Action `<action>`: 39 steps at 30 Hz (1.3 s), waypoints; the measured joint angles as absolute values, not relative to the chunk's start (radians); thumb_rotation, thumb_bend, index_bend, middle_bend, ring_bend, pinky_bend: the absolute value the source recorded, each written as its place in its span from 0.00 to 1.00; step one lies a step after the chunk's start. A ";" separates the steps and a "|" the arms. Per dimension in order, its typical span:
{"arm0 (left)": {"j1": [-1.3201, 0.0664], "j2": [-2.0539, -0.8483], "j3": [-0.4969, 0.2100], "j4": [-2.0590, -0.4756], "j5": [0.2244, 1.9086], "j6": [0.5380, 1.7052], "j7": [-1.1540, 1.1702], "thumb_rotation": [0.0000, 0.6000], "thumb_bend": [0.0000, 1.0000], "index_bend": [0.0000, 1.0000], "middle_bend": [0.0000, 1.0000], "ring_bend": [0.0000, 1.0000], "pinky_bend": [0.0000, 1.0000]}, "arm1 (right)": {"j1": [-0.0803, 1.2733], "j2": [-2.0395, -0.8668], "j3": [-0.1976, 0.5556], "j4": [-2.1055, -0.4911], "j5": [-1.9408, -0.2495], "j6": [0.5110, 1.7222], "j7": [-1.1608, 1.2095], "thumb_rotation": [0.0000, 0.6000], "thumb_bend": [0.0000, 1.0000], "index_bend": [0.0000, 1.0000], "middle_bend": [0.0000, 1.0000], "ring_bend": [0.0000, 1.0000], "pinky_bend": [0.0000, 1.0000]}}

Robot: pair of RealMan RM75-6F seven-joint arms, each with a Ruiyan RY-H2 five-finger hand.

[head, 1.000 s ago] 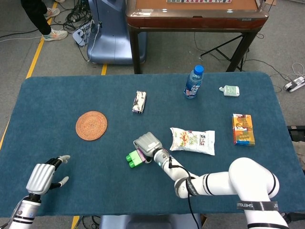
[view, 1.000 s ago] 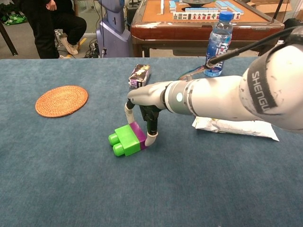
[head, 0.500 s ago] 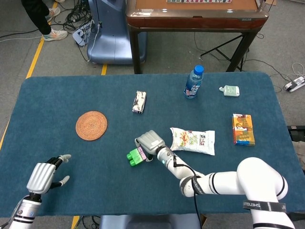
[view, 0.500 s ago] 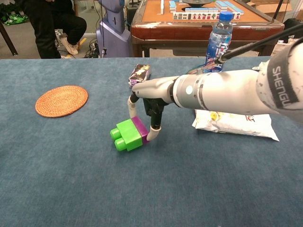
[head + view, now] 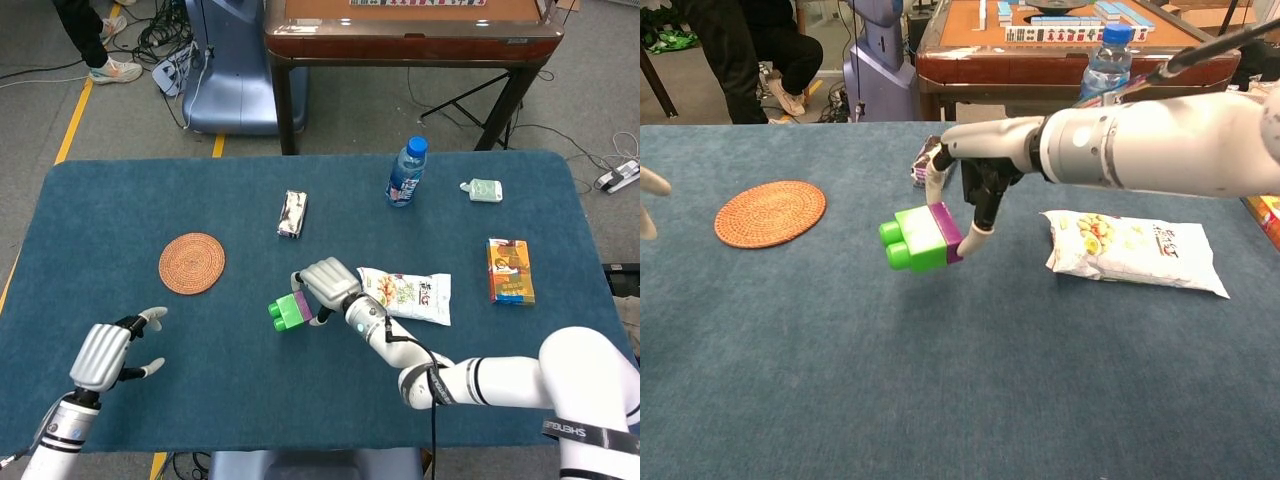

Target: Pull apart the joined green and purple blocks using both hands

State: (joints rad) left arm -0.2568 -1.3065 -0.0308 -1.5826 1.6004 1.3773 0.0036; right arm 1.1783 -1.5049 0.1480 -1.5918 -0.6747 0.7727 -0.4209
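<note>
The joined blocks hang in the air above the table: a green block (image 5: 914,238) (image 5: 284,311) with a purple block (image 5: 949,229) stuck to its right side. My right hand (image 5: 975,180) (image 5: 328,282) pinches the purple end between thumb and fingers from the right. My left hand (image 5: 104,355) hovers over the table's near left corner with its fingers spread and nothing in them. In the chest view only the fingertips (image 5: 648,200) of the left hand show at the left edge.
A woven round coaster (image 5: 192,262) lies at the left. A snack bag (image 5: 405,295) lies just right of the blocks. A small wrapped packet (image 5: 291,213), a water bottle (image 5: 405,171), a small white item (image 5: 482,189) and an orange box (image 5: 510,270) sit further back and right.
My right hand has lifted the joined blocks off the table and carried them up and slightly away from me. My left hand has risen a little toward the middle.
</note>
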 measured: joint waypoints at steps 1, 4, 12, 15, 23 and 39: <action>-0.269 -1.303 -0.043 -1.606 1.593 1.365 0.009 1.00 0.11 0.27 0.58 0.63 0.91 | 1.175 -1.492 0.153 -1.606 -0.678 0.777 -0.416 1.00 0.18 0.51 1.00 1.00 1.00; -0.304 -1.296 -0.076 -1.668 1.566 1.330 0.028 1.00 0.07 0.25 0.71 0.72 0.96 | 1.165 -1.446 0.167 -1.650 -0.684 0.788 -0.403 1.00 0.18 0.51 1.00 1.00 1.00; -0.404 -1.284 -0.166 -1.841 1.463 1.219 0.088 1.00 0.00 0.15 0.99 0.93 1.00 | 1.153 -1.352 0.197 -1.732 -0.665 0.809 -0.385 1.00 0.19 0.51 1.00 1.00 1.00; -0.449 -1.280 -0.196 -1.906 1.407 1.166 0.116 1.00 0.00 0.15 1.00 0.96 1.00 | 1.153 -1.335 0.210 -1.740 -0.652 0.811 -0.372 1.00 0.19 0.52 1.00 1.00 1.00; -0.534 -1.330 -0.247 -1.945 1.327 1.118 0.180 1.00 0.00 0.19 1.00 1.00 1.00 | 1.173 -1.328 0.218 -1.731 -0.615 0.806 -0.377 1.00 0.19 0.52 1.00 1.00 1.00; -0.721 -1.371 -0.297 -2.045 0.907 1.097 0.605 1.00 0.00 0.19 1.00 1.00 1.00 | 1.271 -1.329 0.202 -1.735 -0.453 0.791 -0.462 1.00 0.22 0.52 1.00 1.00 1.00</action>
State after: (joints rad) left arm -0.7206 -1.3712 -0.2968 -2.0453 0.9073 1.0966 0.6051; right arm 1.2709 -1.3286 0.2021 -1.7351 -0.4526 0.7910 -0.4624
